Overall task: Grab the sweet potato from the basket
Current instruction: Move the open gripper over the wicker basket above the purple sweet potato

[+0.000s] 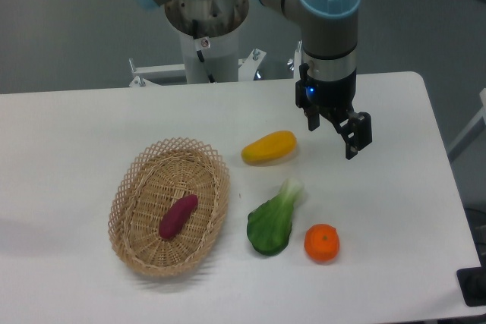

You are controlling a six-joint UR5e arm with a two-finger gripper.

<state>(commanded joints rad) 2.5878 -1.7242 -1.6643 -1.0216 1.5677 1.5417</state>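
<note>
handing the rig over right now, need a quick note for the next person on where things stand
Gripper: open, empty, hanging above the table to the right of the yellow fruit, well away from the basket.
Sweet potato: lying inside the basket, near its middle, untouched.
Also on the table, outside the basket: a leafy green vegetable and an orange.
Done: nothing yet; no grasp made.
Left: move the gripper left over the basket, come down on the sweet potato, close and lift it out.

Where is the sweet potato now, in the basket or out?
In. The sweet potato lies on the floor of the basket, untouched; the open gripper hangs far off, holding nothing.
</note>
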